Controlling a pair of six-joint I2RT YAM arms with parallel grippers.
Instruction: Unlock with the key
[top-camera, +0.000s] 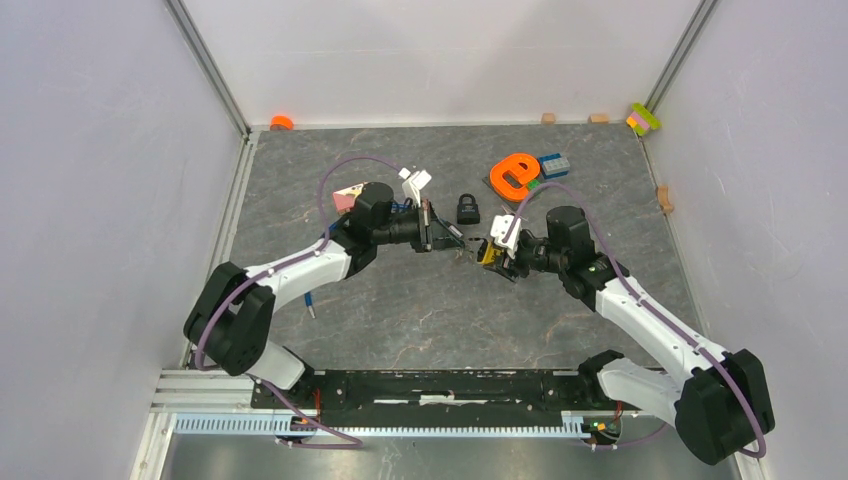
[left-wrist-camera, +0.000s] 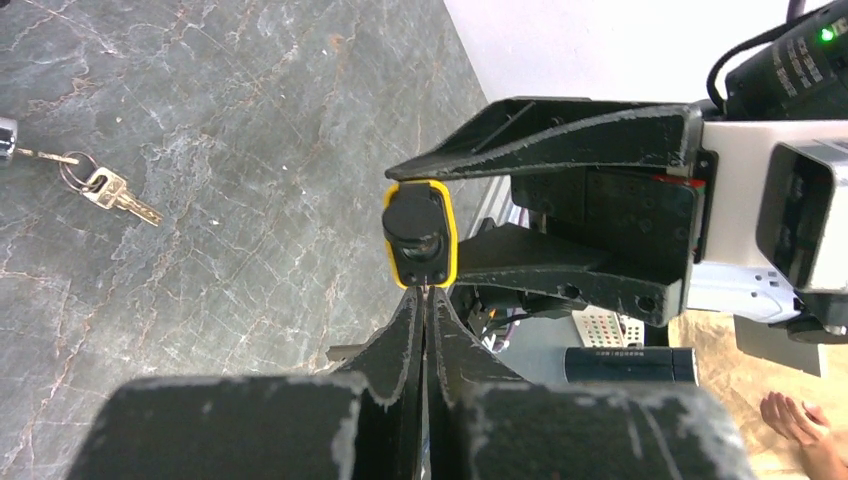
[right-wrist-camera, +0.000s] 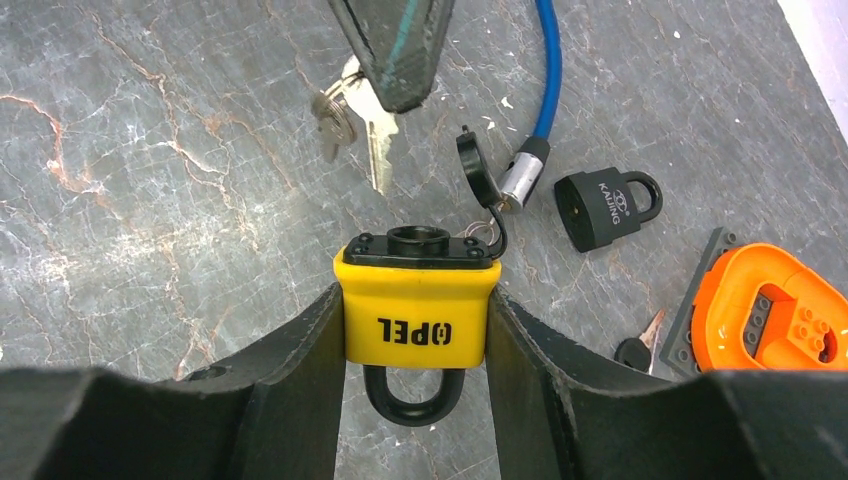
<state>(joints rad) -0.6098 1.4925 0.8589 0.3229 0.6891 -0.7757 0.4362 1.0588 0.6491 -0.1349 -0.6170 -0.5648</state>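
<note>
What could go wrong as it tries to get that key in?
The key in the left pincer sits to one side of the keyhole, so it may jab the face of the yellow padlock instead.
The right pincer grips the padlock only by its sides; a push could slide it.
The dangling dust cap might get in the way.

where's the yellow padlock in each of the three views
top external: yellow padlock just right of centre, in the right gripper.
left wrist: yellow padlock mid-frame, keyhole end on, just past the shut left gripper.
right wrist: yellow padlock lower centre, clamped between the fingers.
shared landmark: the left gripper, holding the keys, sits close off the keyhole end in every view.
</note>
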